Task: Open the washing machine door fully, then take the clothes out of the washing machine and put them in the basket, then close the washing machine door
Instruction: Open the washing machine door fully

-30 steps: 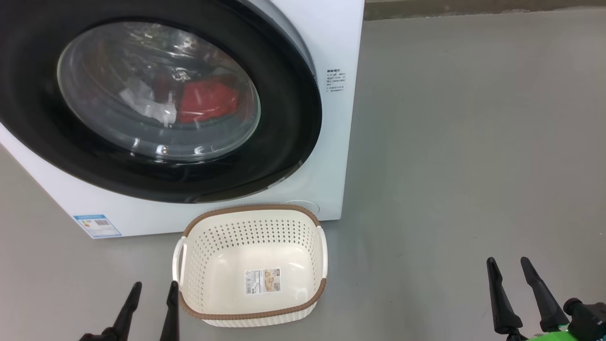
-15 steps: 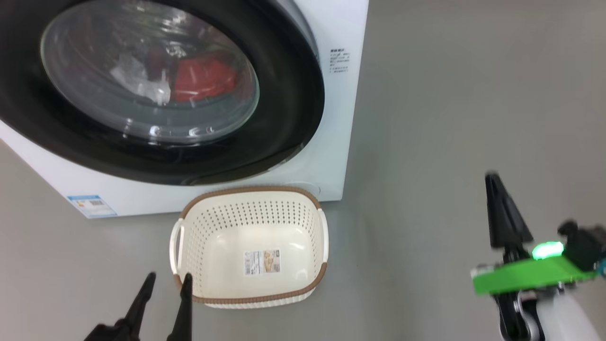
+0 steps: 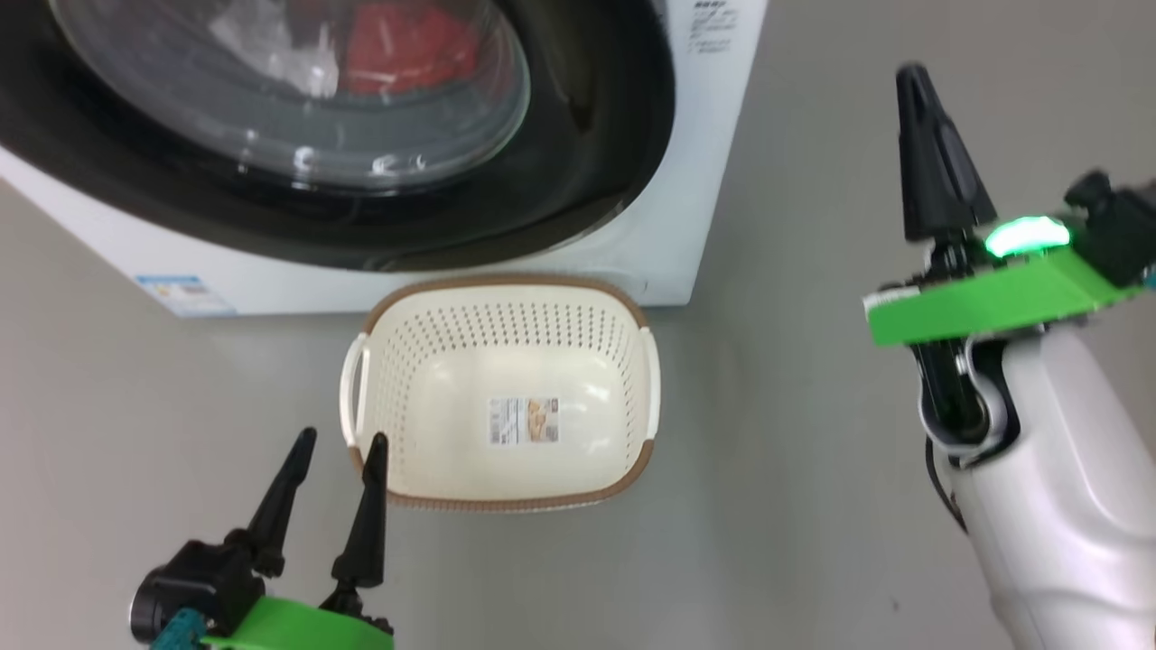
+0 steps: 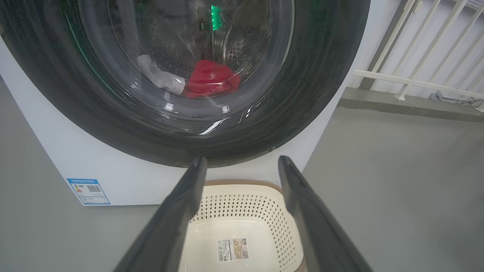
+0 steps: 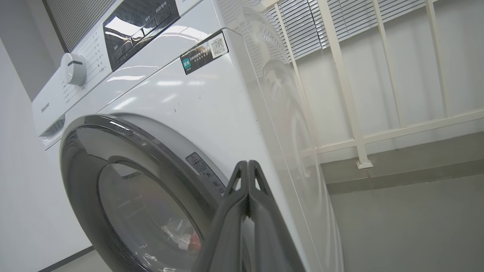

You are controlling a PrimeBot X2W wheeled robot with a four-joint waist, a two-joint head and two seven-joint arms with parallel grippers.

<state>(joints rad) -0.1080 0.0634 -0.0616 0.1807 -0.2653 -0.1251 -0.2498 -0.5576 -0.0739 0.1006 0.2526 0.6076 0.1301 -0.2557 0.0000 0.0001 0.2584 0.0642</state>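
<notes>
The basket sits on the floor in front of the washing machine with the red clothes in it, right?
No. The basket does sit on the floor in front of the washing machine, but it holds just a paper label. The left wrist view shows the red clothes inside the drum, behind the washing machine door.

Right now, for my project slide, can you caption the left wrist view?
Open left tool frames the empty basket, red clothes visible behind the washing machine door glass.
</notes>
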